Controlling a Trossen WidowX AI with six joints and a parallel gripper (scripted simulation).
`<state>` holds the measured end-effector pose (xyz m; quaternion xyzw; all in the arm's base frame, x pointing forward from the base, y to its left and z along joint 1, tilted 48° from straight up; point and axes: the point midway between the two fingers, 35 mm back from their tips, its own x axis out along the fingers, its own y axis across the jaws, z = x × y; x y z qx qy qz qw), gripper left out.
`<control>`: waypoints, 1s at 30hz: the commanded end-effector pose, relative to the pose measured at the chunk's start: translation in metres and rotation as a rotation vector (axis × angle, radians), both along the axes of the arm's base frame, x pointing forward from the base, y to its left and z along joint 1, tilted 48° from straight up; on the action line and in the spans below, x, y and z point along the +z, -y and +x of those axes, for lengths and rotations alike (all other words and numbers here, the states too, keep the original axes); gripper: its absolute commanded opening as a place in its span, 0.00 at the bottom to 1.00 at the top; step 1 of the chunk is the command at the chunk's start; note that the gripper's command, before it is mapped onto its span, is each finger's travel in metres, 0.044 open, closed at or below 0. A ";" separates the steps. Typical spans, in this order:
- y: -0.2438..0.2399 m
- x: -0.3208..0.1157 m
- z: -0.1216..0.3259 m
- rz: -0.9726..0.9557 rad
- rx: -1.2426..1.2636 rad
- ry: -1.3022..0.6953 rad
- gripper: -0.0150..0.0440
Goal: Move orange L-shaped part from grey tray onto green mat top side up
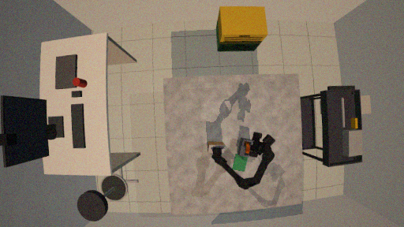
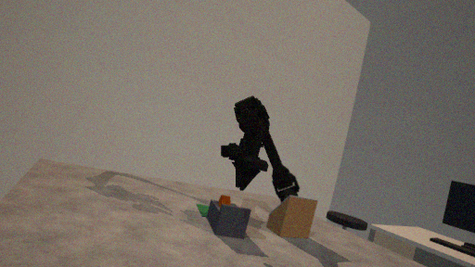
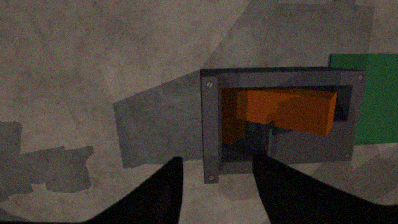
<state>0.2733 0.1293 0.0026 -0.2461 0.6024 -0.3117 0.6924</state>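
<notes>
The orange part point(image 1: 248, 148) point(image 2: 224, 200) point(image 3: 295, 110) lies tilted in the pocket of the grey tray point(image 2: 234, 222) point(image 3: 211, 130). Its L-shaped end is low at the pocket's left in the wrist view. Its straight end is tipped up at the right, toward the green mat point(image 1: 240, 162) point(image 2: 202, 209) point(image 3: 380, 100), and stands above the tray's rim in the exterior view. My gripper point(image 2: 241, 187) point(image 3: 217, 163) is partly open and empty. It hangs above the tray, over the side away from the mat, and touches nothing. The lower edge of the L-shaped end is in shadow.
A tan wedge-like block point(image 1: 215, 144) point(image 2: 299, 218) stands beside the tray, next to the arm's base. The tray walls rise around the pocket. The mat lies close to the tray's side. A desk, a yellow cabinet and a dark rack stand away from the work surface.
</notes>
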 end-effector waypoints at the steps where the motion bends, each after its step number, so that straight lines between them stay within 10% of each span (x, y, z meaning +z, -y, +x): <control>1: 0.001 -0.001 0.000 -0.002 0.003 -0.003 0.56; 19: 0.001 0.000 0.000 -0.003 0.013 -0.014 0.60; 30: 0.027 0.032 0.001 -0.066 0.554 -0.609 0.73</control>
